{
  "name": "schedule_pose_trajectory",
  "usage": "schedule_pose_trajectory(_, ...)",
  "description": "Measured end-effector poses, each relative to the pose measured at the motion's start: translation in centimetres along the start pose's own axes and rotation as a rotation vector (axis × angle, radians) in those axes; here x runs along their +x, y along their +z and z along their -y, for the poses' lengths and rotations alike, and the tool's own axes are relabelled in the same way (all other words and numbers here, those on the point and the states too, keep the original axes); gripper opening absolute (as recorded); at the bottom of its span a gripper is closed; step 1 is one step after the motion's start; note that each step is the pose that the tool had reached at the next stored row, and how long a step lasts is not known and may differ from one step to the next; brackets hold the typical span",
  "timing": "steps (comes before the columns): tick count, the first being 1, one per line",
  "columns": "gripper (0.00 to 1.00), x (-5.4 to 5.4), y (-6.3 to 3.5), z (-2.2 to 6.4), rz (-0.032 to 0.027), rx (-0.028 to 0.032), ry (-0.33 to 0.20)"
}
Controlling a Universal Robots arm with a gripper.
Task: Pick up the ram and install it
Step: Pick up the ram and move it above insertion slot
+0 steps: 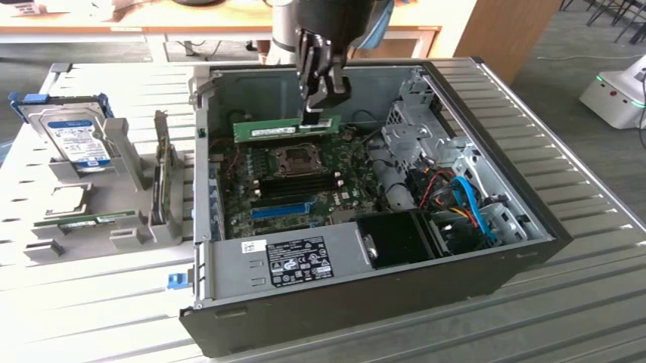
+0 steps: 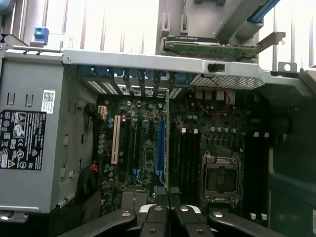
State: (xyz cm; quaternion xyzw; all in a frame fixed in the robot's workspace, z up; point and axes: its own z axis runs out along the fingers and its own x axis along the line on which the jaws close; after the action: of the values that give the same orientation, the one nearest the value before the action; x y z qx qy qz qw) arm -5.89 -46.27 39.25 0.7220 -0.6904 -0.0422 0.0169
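The open computer case (image 1: 504,257) lay on its side on the slatted table (image 1: 585,302), its motherboard (image 1: 293,189) facing up. The claw (image 1: 321,113) hung over the board, pinched narrow on the ram (image 1: 272,130), gripping it near one end. The ram sat directly beneath the claw, well above the board. Its long axis ran off toward the exterior view's left, roughly parallel to the dark memory slots (image 1: 298,181) beside the processor socket (image 1: 299,159). In the wrist view the ram (image 2: 168,148) showed edge-on as a thin green line just beside those slots (image 2: 185,158). The slot latches showed small and white in the wrist view, and the claw's pads covered the gripped end.
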Motion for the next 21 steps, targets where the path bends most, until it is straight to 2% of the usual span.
schedule_pose_trajectory(5, 0.12, 0.1, -0.16, 1.81, 0.0002, -0.0001, -0.005)
schedule_pose_trajectory(7, 0.12, 0.1, -0.19, 2.26, 0.0002, -0.0003, -0.007)
schedule_pose_trajectory(15, 0.12, 0.0, -0.17, 2.34, 0.0003, -0.0002, -0.007)
schedule_pose_trajectory(21, 0.12, -1.0, -0.03, 2.39, 0.0002, -0.0002, -0.007)
